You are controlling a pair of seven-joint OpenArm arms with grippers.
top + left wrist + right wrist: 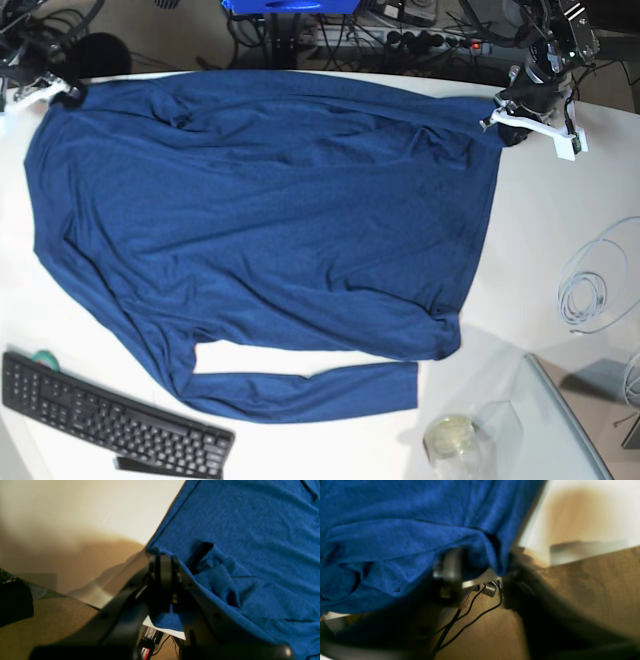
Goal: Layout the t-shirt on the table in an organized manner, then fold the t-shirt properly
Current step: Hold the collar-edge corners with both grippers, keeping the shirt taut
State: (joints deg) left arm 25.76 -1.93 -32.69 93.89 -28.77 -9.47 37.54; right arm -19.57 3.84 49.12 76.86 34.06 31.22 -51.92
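The dark blue t-shirt (260, 210) lies spread over the white table (560, 200), with one long sleeve folded along its near edge. At the far right corner of the shirt, my left gripper (505, 108) is shut on the cloth. The left wrist view shows its jaws (163, 557) pressed together on a bunched corner of the t-shirt (250, 530) at the table edge. My right gripper (60, 92) is at the far left corner. In the blurred right wrist view, the right gripper (482, 580) has its fingers (446, 575) apart, with a hanging fold of t-shirt (395, 530) between them.
A black keyboard (110, 425) lies at the near left edge. A glass jar (452, 437) and a clear sheet (560, 420) sit at the near right. A coil of white cable (595, 285) lies to the right of the shirt. Cables and a power strip (400, 40) run behind the far edge.
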